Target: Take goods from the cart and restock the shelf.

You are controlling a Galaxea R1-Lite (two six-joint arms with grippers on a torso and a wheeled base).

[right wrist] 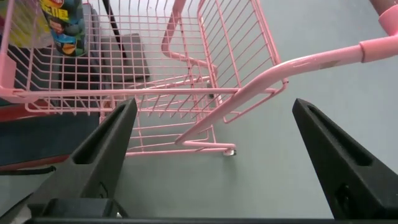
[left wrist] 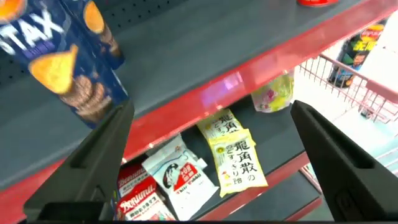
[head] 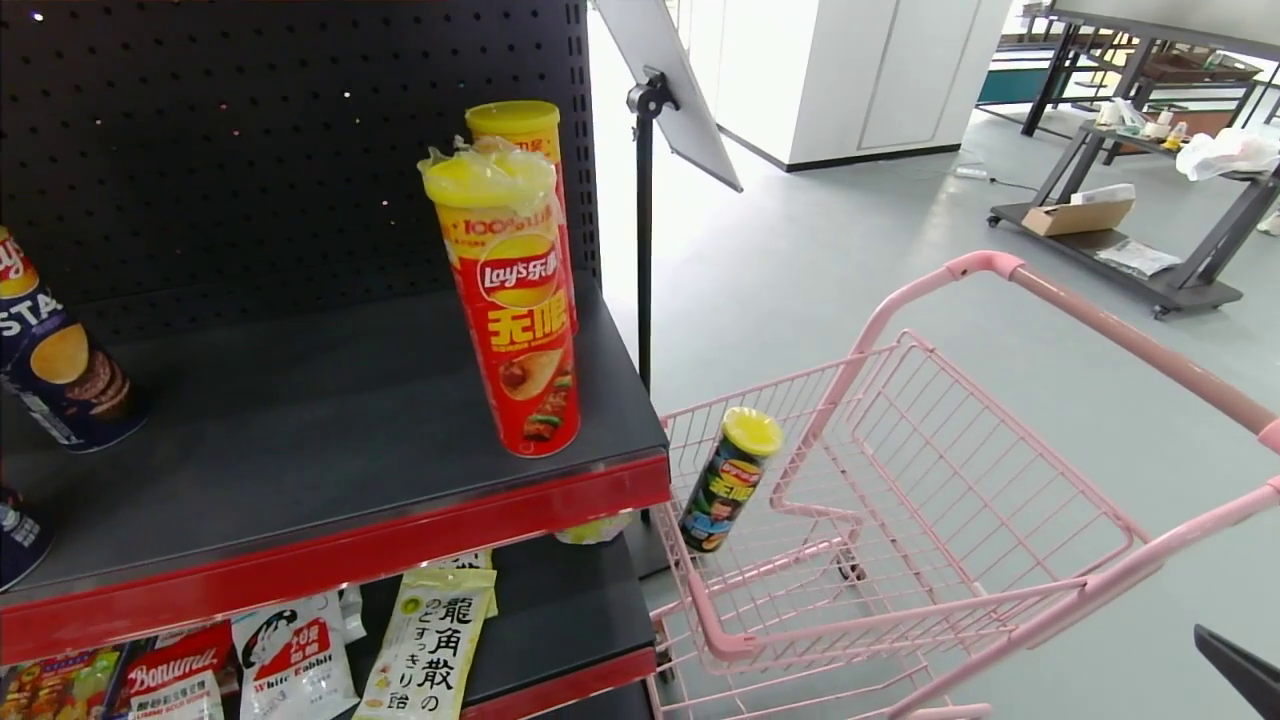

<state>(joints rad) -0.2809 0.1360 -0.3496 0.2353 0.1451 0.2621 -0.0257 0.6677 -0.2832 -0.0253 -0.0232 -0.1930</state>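
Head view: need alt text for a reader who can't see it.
A pink cart beside a shelf holds one dark can, leaning in the corner nearest the shelf. Two red cans stand at the shelf's right end, blue cans at its left, and snack bags lie below.

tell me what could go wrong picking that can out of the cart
The dark can leans in a corner of the cart, so the open right pincer might knock it flat or snag the wires. The tall red can stands near the front edge of the shelf; a bump could topple it.
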